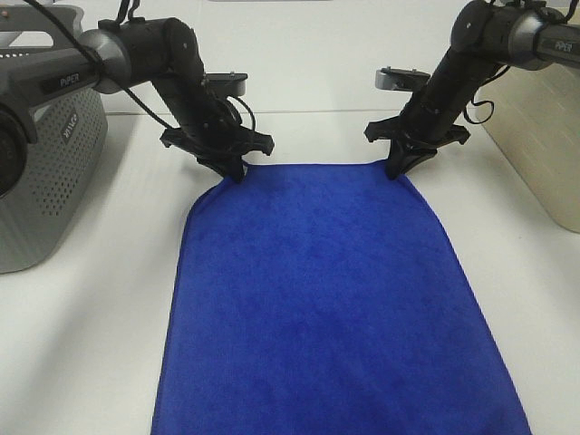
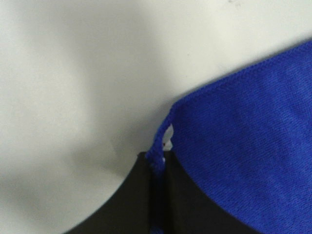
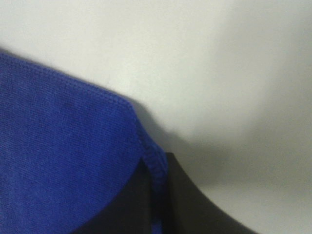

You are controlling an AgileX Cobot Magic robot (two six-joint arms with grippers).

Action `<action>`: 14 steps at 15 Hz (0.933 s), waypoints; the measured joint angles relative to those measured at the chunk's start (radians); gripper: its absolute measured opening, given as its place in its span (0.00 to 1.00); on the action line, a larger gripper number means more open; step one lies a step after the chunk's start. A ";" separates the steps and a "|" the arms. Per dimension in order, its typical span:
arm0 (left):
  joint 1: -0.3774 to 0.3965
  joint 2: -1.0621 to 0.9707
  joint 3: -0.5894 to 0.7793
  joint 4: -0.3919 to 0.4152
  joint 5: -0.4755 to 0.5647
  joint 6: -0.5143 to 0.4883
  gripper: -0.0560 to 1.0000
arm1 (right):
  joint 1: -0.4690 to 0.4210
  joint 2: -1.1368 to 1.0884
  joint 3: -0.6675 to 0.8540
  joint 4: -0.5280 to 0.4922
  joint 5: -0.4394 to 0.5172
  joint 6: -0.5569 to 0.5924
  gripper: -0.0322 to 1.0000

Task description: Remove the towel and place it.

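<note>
One white worktop (image 1: 109,344) carries one blue towel (image 1: 335,299), spread flat, its near edge cut off at 6 o'clock. One grey basket (image 1: 45,181) sits at 9 o'clock, partly hidden. All three views show the stitched hem nipped: left claw (image 1: 234,172) and right claw (image 1: 396,170) each pinch a far corner.

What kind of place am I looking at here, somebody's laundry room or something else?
Probably a robot test bench, not a home. Two black arms work over a bare white table, the left gripper and right gripper each pinching a corner of a blue towel; a grey perforated basket stands alongside.
</note>
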 joint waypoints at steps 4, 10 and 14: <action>-0.001 0.003 -0.010 0.038 -0.029 0.037 0.07 | 0.001 -0.005 0.000 -0.010 -0.056 -0.058 0.05; -0.003 0.009 -0.094 0.154 -0.176 0.042 0.07 | 0.001 -0.008 -0.055 -0.020 -0.186 -0.116 0.05; -0.003 0.009 -0.094 0.221 -0.320 0.042 0.07 | 0.001 -0.015 -0.131 0.002 -0.268 -0.196 0.05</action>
